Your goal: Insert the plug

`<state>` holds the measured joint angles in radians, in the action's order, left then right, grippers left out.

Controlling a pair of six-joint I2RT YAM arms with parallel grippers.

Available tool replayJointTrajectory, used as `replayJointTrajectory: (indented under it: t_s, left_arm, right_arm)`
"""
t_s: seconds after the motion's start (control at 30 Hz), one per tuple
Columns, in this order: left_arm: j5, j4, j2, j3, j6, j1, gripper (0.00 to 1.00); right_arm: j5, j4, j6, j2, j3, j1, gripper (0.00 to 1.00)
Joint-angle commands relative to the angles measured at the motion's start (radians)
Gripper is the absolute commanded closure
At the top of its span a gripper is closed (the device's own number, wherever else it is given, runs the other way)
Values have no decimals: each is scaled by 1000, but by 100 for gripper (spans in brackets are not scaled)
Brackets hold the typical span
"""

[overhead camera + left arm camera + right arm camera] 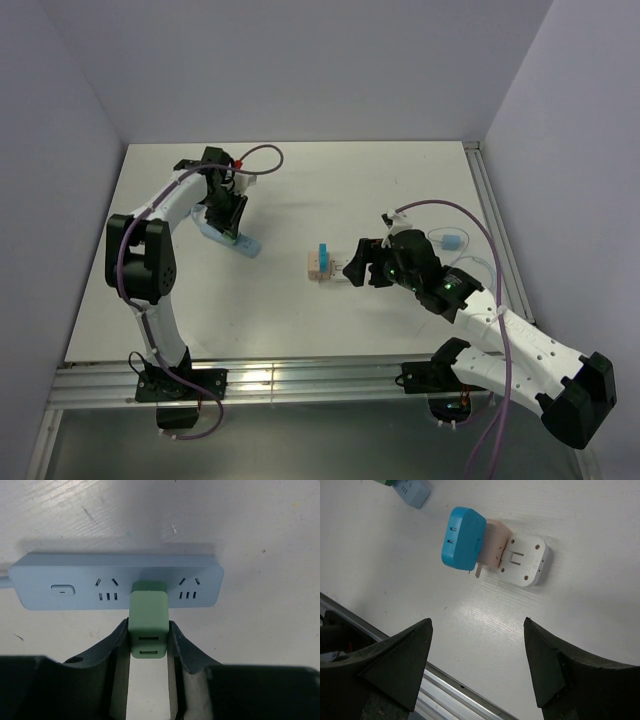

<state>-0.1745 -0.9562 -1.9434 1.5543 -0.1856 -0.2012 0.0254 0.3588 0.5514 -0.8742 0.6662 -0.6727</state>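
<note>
**Q:** Left wrist view: what lay where?

**A:** On the white table point(260, 520) lay the blue strip point(45, 572). The left gripper point(147, 632) was clamped on the green plug point(147, 612), whose head met the strip's middle outlet. How deep the prongs sat could not be told. The right gripper point(477, 622) stood wide and empty above a blue-and-white adapter stack point(490, 555), well apart from the strip.

**Q:** What could have failed?

**A:** Probably a tilted push. Prongs off their slots would jam or bend, and the unheld strip could slide, or lift when the fingers let go.
</note>
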Motion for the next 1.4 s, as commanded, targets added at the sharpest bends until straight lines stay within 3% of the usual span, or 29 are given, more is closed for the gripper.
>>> replayJointTrajectory:
  t_s: [0.0, 0.47, 0.67, 0.9, 0.93, 0.97, 1.13, 1.17, 1.23, 1.27, 1.3, 1.37]
  left_arm:
    - [29, 62, -91, -120, 20, -37, 100]
    - [78, -46, -252, 26, 32, -20, 100]
    - [102, 57, -200, -137, 80, -73, 100]
    - [113, 95, -209, -89, 133, -81, 99]
    - [93, 106, -186, -92, 130, -83, 96]
    - [83, 122, -160, -99, 129, -86, 83]
    - [89, 180, 38, -106, 150, -113, 58]
    - [93, 185, 66, -106, 155, -116, 28]
    - [102, 203, 156, -114, 169, -124, 22]
    - [110, 217, 214, -115, 175, -124, 7]
    - [125, 223, 243, -117, 176, -125, 1]
    - [145, 234, 323, -123, 219, -126, 1]
  right_arm:
    - [10, -40, -15, -14, -7, 13, 20]
    - [8, -32, -18, -17, -1, 19, 20]
    - [10, -43, -15, -25, -4, 22, 20]
    - [16, -26, -13, -36, 12, 35, 19]
    - [13, -17, -16, -32, 12, 36, 19]
    - [13, -15, -16, -25, 12, 36, 19]
    - [18, -4, -28, -2, 18, 39, 16]
    - [21, -3, -31, -2, 27, 41, 16]
    - [16, 5, -34, -3, 35, 41, 15]
    - [8, 9, -33, -6, 44, 41, 15]
    - [1, 14, -30, -8, 49, 41, 15]
    - [-13, 32, -27, -20, 64, 42, 14]
